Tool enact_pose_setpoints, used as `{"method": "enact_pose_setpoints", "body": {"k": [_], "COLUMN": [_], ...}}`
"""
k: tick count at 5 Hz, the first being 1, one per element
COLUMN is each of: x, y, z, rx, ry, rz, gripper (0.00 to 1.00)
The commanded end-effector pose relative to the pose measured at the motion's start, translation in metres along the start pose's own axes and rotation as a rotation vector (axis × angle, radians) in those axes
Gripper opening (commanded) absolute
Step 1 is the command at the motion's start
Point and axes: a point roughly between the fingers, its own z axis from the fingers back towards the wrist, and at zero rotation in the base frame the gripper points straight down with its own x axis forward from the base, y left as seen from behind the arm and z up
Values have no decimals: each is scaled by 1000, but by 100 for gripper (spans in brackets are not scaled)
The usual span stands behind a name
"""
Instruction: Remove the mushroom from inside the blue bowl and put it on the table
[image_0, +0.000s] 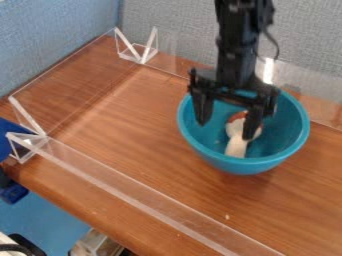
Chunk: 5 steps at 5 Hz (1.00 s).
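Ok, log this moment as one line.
gripper: open, inside blue bowl | mushroom: in bowl, ungrasped | phase: reaching

Black gripper (229, 110) is pointing straight down into the blue bowl (201, 133), jaws spread wide, one finger (199, 103) standing near the bowl's left inner wall and the other just beside the mushroom (238, 142). Mushroom is lying on the bowl's bottom, partly hidden behind the right finger. Bowl is sitting on the wood-grain table (120, 120) with clear acrylic walls (94, 176).
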Motion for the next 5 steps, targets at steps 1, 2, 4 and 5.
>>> {"method": "enact_pose_setpoints", "body": {"k": [1, 2, 4, 5], "x": [5, 8, 9, 8], "y": [-5, -6, -4, -2], "z": [-6, -17, -11, 2], "rx": [1, 10, 7, -1], "ry": [-18, -6, -22, -44], "rz": [-5, -6, -12, -13], "gripper": [100, 0, 0, 0]}}
